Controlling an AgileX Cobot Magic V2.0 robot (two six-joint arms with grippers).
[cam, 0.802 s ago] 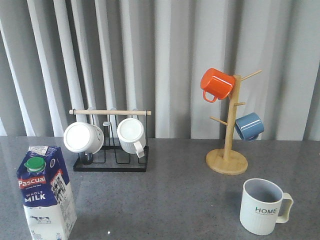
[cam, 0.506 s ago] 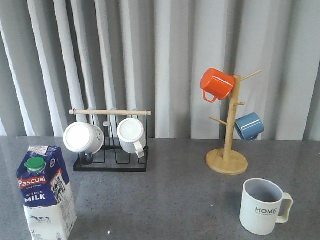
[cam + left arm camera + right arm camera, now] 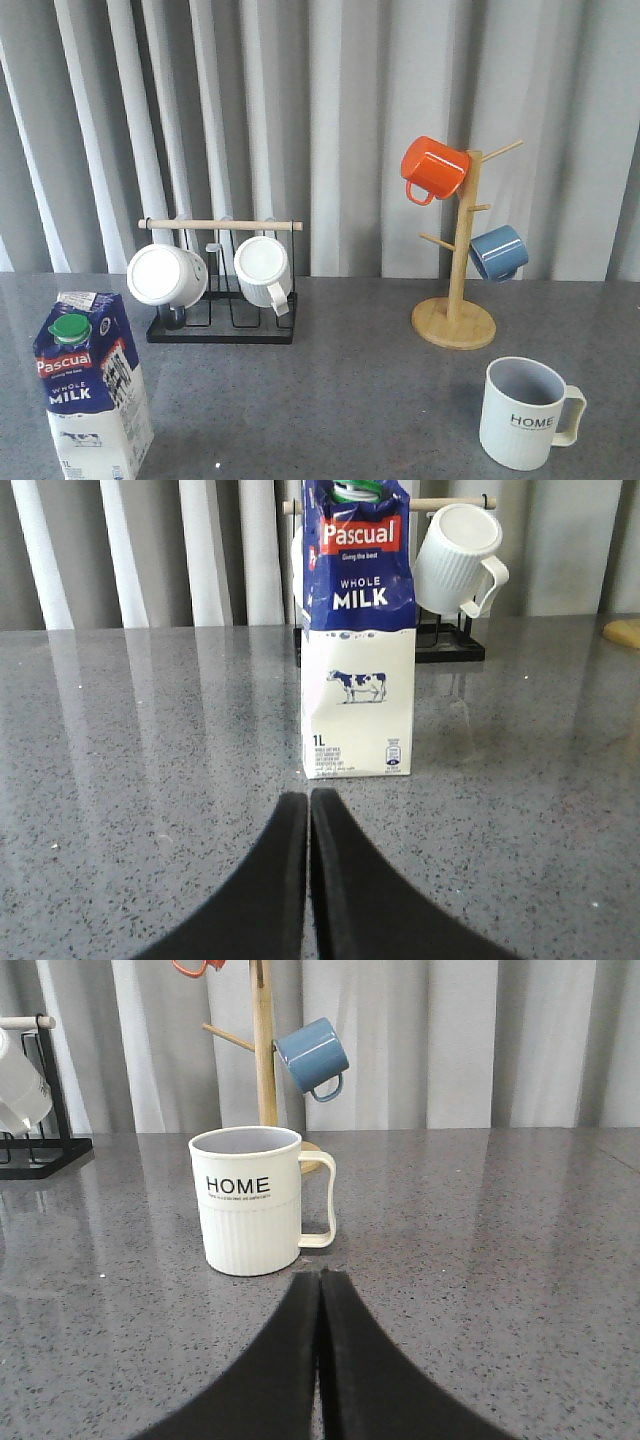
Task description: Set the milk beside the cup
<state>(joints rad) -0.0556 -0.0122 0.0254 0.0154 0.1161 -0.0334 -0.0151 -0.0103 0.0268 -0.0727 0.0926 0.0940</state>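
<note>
Front view — one milk [image 3: 90,385], one cup [image 3: 525,412]

Milk [image 3: 358,630] upright on table [image 3: 150,730], just ahead of left tool [image 3: 309,810], fingers pressed together, empty.

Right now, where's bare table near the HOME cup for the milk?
Open tabletop lies left of the cup, stretching back toward the milk, and in front of the black rack. It is tighter behind the cup, by the wooden mug tree.
</note>
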